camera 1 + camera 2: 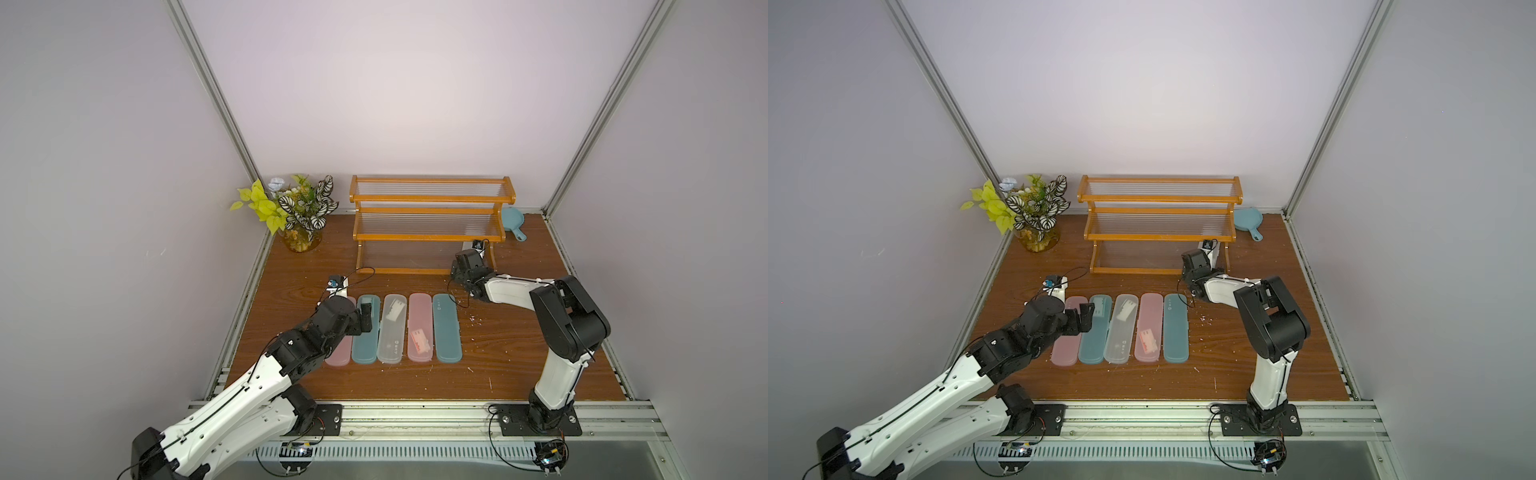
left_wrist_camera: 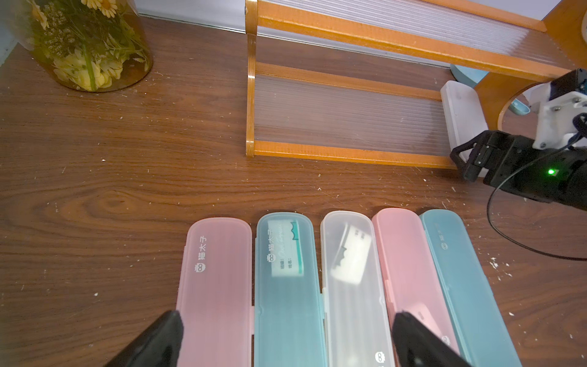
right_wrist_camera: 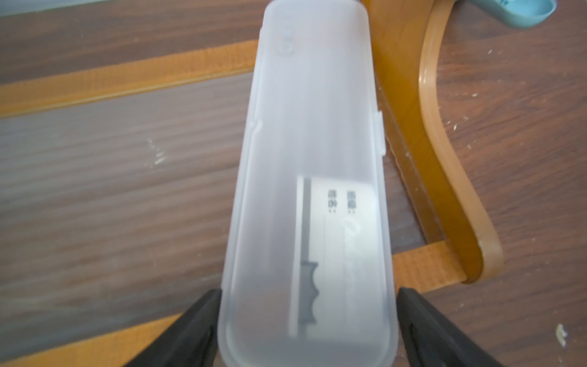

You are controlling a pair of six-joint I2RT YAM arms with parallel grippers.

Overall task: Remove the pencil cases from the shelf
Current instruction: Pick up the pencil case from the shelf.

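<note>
The shelf (image 1: 432, 212) (image 1: 1158, 208) stands at the back of the table, its upper tiers bare. A frosted clear pencil case (image 3: 311, 143) (image 2: 460, 117) lies on the lowest tier at the right end. My right gripper (image 3: 309, 317) (image 2: 473, 155) has its black fingers against both long sides of that case's near end. Several more pencil cases lie side by side on the table: pink (image 2: 216, 286), teal (image 1: 365, 332), clear (image 1: 390, 328), pink (image 1: 420, 328), teal (image 1: 447, 328). My left gripper (image 2: 287, 321) (image 1: 365, 318) hovers open over the left of this row, holding nothing.
A small teal pan (image 1: 510, 219) (image 3: 521, 12) sits right of the shelf by the back wall. A glass vase with leaves (image 1: 301, 237) (image 2: 92, 47) stands at the back left. The shelf's curved wooden side (image 3: 444, 159) runs close beside the clear case.
</note>
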